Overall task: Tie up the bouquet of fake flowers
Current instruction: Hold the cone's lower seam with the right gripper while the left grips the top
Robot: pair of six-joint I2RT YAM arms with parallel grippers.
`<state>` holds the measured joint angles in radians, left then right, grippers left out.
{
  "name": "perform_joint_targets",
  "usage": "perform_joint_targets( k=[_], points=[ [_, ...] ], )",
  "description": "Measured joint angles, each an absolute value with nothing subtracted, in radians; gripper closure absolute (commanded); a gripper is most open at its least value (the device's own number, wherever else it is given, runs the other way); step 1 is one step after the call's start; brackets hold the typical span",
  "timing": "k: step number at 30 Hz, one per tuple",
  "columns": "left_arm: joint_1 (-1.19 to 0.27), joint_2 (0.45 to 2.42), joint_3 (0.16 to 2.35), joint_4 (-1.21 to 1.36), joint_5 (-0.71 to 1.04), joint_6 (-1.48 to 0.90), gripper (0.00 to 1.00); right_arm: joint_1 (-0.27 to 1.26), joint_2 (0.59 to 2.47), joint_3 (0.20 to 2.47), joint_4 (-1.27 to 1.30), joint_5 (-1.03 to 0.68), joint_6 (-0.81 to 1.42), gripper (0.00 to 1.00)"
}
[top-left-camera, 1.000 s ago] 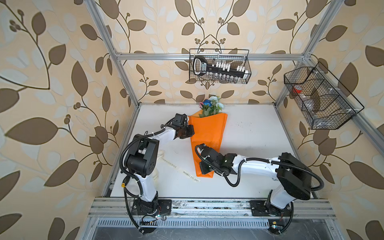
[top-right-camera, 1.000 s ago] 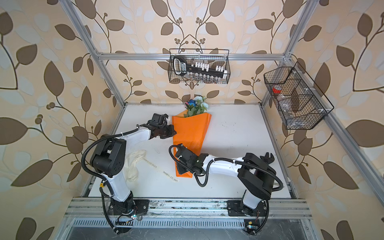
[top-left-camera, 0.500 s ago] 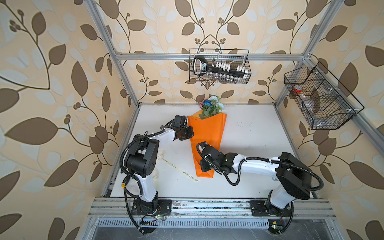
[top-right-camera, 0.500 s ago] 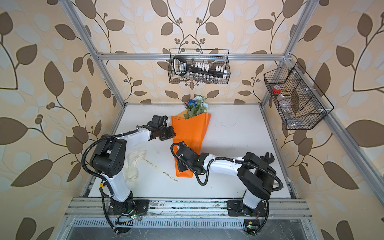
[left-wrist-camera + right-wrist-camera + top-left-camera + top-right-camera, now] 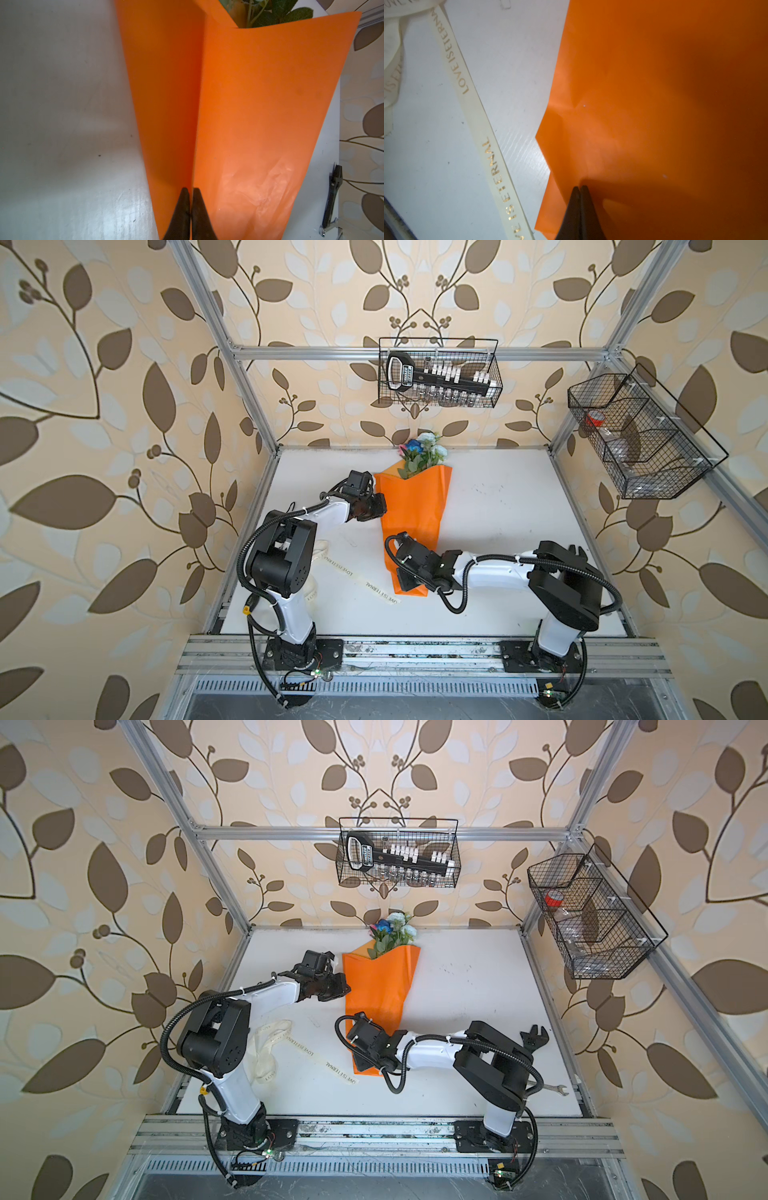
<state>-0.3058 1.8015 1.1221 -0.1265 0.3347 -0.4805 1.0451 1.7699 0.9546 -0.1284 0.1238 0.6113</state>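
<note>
The bouquet of fake flowers [image 5: 422, 452] lies on the white table in both top views, blooms toward the back wall. Its orange wrapping paper [image 5: 415, 510] reaches toward the front. My left gripper [image 5: 381, 508] is at the paper's left edge. In the left wrist view its jaws [image 5: 190, 189] are pinched on a raised flap of the orange paper [image 5: 259, 93]. My right gripper [image 5: 405, 578] is at the paper's narrow front end, shut, tips [image 5: 580, 187] closed on the paper's upper layer [image 5: 654, 104]. The stems are hidden inside the wrap.
A cream ribbon [image 5: 338, 570] with lettering [image 5: 270, 1040] lies left of the paper's front end, bunched by the left arm's base. Wire baskets hang on the back wall [image 5: 438, 373] and the right wall [image 5: 640, 439]. Wrenches [image 5: 534, 1038] lie at the table's right.
My right gripper has come down onto the orange paper at its narrow end. The left gripper has hardly moved.
</note>
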Motion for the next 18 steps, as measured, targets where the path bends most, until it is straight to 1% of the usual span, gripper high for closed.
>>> perform_joint_targets(
  k=[1, 3, 5, 6, 7, 9, 13, 15, 18],
  points=[
    [-0.306, 1.802, 1.122, -0.126, 0.334, -0.480, 0.71, 1.050, 1.770, 0.955, -0.128, 0.124, 0.613, 0.95],
    [-0.306, 1.800, 1.120, -0.126, 0.333, -0.482, 0.61, 1.059, 1.770, 0.954, -0.120, 0.124, 0.617, 0.94],
    [-0.306, 1.794, 1.114, -0.132, 0.331, -0.500, 0.47, 1.060, 1.770, 0.953, -0.113, 0.124, 0.621, 0.94],
    [-0.306, 1.789, 1.111, -0.138, 0.328, -0.506, 0.41, 1.060, 1.770, 0.952, -0.111, 0.124, 0.622, 0.94],
    [-0.306, 1.781, 1.107, -0.148, 0.320, -0.515, 0.38, 1.060, 1.769, 0.950, -0.107, 0.125, 0.625, 0.94],
    [-0.306, 1.753, 1.092, -0.175, 0.300, -0.538, 0.36, 1.060, 1.769, 0.945, -0.102, 0.127, 0.628, 0.94],
    [-0.306, 1.649, 1.017, -0.205, 0.276, -0.590, 0.27, 1.060, 1.769, 0.930, -0.089, 0.126, 0.633, 0.94],
    [-0.306, 1.584, 0.960, -0.210, 0.278, -0.616, 0.27, 1.060, 1.769, 0.924, -0.084, 0.125, 0.636, 0.94],
    [-0.308, 1.505, 0.878, -0.216, 0.290, -0.656, 0.34, 1.060, 1.769, 0.917, -0.075, 0.118, 0.640, 0.94]
  ],
)
